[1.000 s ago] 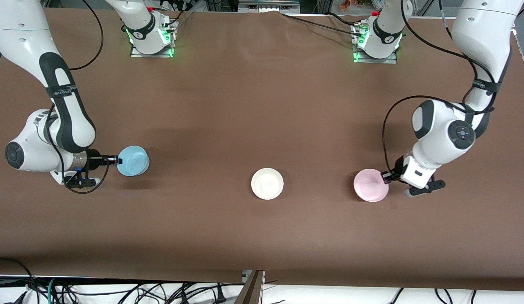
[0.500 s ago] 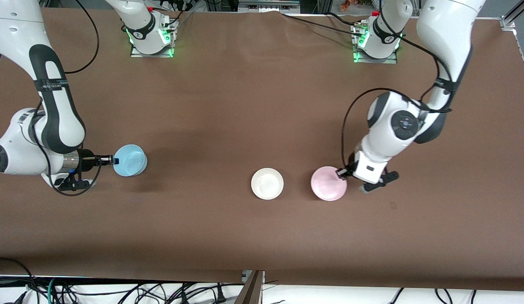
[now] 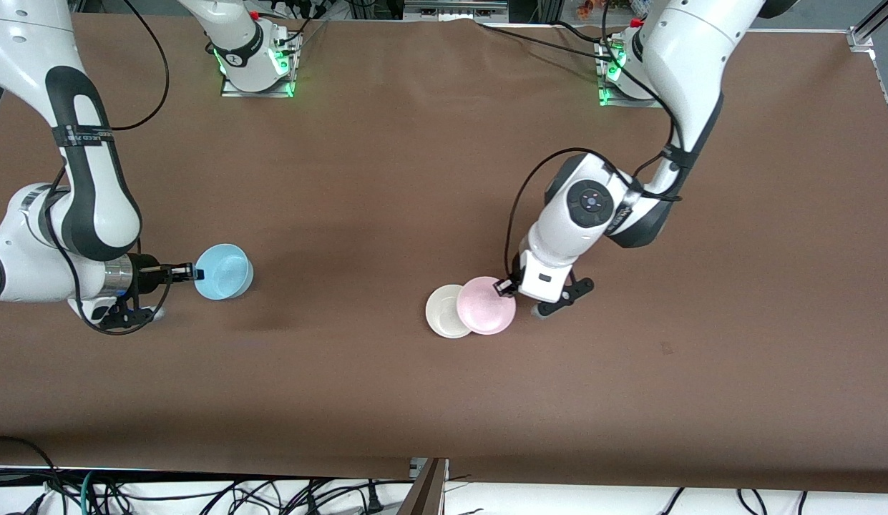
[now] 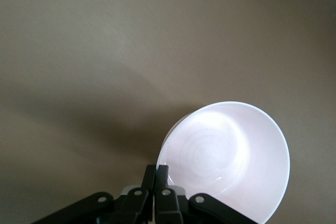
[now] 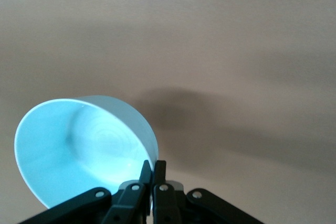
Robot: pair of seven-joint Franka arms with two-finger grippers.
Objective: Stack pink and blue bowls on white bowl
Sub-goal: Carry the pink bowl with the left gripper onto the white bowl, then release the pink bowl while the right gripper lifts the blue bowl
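Left gripper (image 3: 502, 287): jaws pinching rim of pink bowl (image 3: 486, 305) at its 2 o'clock edge in front view; bowl carried above table (image 3: 415, 179), overlapping white bowl (image 3: 444, 312) on the side toward the left arm's end. In left wrist view, fingers (image 4: 156, 178) clamped together on rim of pink bowl (image 4: 231, 156).

Right gripper (image 3: 193, 272): jaws pinching rim of blue bowl (image 3: 225, 271) at its 9 o'clock edge, bowl tilted, held over the right arm's end of table. Confirmed in right wrist view: fingers (image 5: 152, 174) closed on blue bowl (image 5: 79, 145) wall.
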